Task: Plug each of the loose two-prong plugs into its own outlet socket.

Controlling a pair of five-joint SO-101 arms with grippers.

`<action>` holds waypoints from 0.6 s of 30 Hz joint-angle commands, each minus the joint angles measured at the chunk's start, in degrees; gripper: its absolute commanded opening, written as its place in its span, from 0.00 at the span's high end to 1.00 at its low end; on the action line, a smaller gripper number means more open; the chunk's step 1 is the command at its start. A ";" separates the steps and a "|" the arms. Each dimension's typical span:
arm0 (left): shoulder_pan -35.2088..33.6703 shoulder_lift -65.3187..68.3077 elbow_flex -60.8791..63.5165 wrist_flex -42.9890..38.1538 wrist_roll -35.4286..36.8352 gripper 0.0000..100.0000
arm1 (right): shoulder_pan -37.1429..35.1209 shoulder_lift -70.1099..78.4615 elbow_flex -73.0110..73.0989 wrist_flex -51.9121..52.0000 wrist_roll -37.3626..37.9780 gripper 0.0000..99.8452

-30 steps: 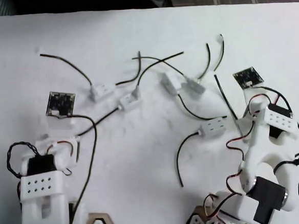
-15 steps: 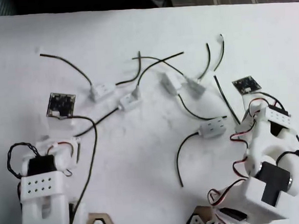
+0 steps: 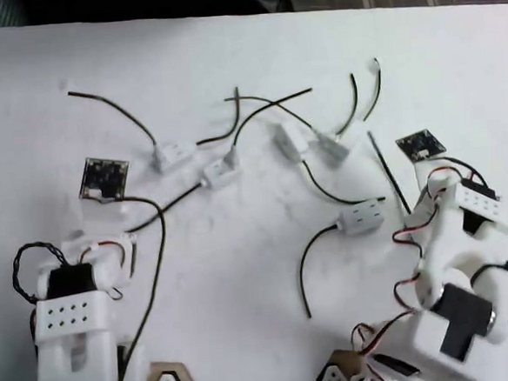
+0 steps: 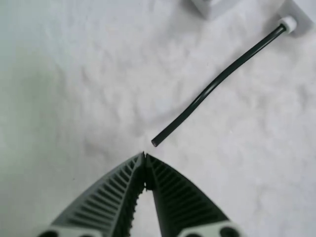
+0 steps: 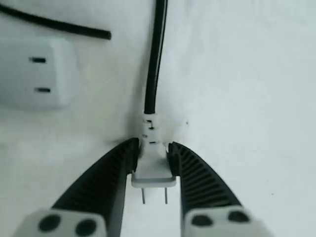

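Plug (image 5: 153, 170) clamped between right jaws, prongs toward wrist | outlet socket (image 5: 37, 81) ahead, off to one side | left jaws clenched empty, cable end (image 4: 158, 140) just beyond tips

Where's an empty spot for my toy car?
Bare white table lies near the front, between the long black cable and the white outlet socket with its curled wire. The far strip behind the cords is bare too. The middle tangle of white connector blocks and cords is crowded.
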 commanded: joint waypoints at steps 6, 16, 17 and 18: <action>5.14 -1.01 -3.78 2.81 -0.53 0.97 | 5.41 -11.21 -1.85 10.33 1.32 0.98; 27.03 0.66 -24.88 17.14 3.60 0.96 | 11.30 -11.21 -1.85 15.52 1.32 0.98; 28.79 2.15 -25.85 17.14 5.10 0.94 | 11.47 -11.21 -1.85 16.13 1.32 0.98; 30.55 4.26 -26.73 17.05 6.42 0.91 | 11.65 -11.21 -1.85 16.40 1.32 0.98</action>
